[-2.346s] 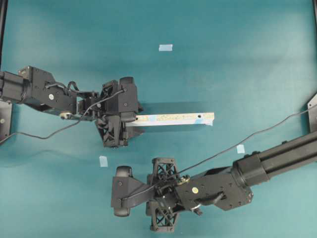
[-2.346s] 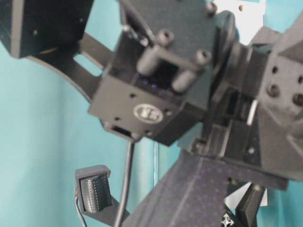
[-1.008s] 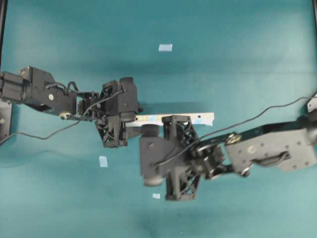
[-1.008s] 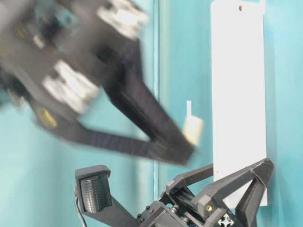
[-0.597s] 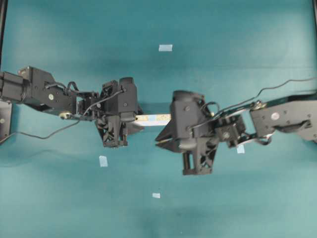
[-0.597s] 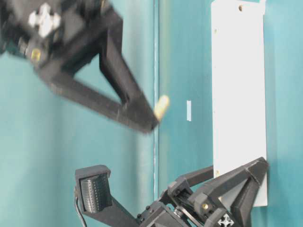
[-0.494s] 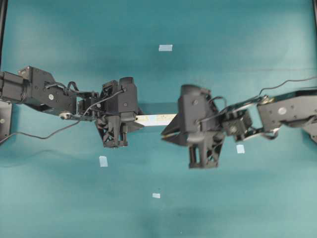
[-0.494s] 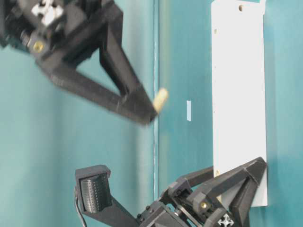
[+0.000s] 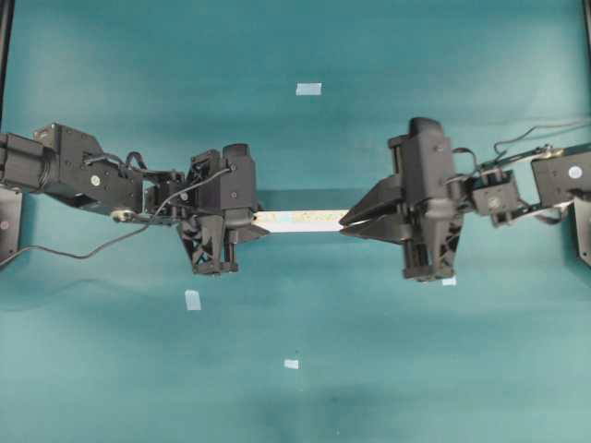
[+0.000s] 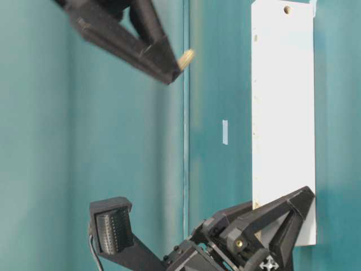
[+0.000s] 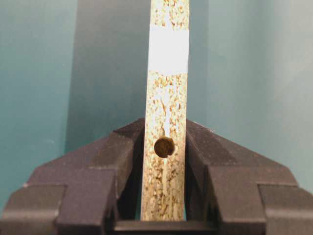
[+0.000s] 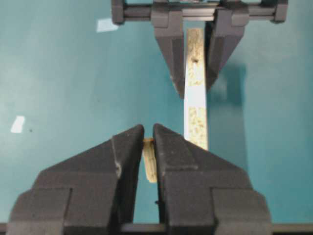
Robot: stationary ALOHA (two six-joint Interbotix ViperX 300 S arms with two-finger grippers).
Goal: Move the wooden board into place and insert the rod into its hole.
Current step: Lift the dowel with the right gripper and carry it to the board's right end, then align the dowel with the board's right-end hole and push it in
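Observation:
The wooden board (image 9: pixel 300 220) stands on its long edge, speckled side up, and runs left to right. My left gripper (image 9: pixel 259 221) is shut on its left end. In the left wrist view the fingers (image 11: pixel 122 152) press both sides of the board (image 11: pixel 167 98) right at the dark hole (image 11: pixel 164 147), and a pale tape patch (image 11: pixel 168 49) lies farther along. My right gripper (image 9: pixel 343 224) hovers above the board's middle, shut on the rod (image 12: pixel 149 159), a short whitish peg. At table level the rod (image 10: pixel 186 56) sticks out of the fingertips, up off the board (image 10: pixel 282 124).
Small pale tape squares lie on the teal table: one at the back (image 9: pixel 308 89), one front left (image 9: pixel 192 300), one at the front (image 9: pixel 291 364). The right arm (image 9: pixel 517 189) covers the board's right end. A cable (image 9: pixel 83 249) trails from the left arm.
My right gripper, rod in its grip, has swung from the table's front up and to the right, and now hangs over the board. The left jaws have closed onto the board's end.

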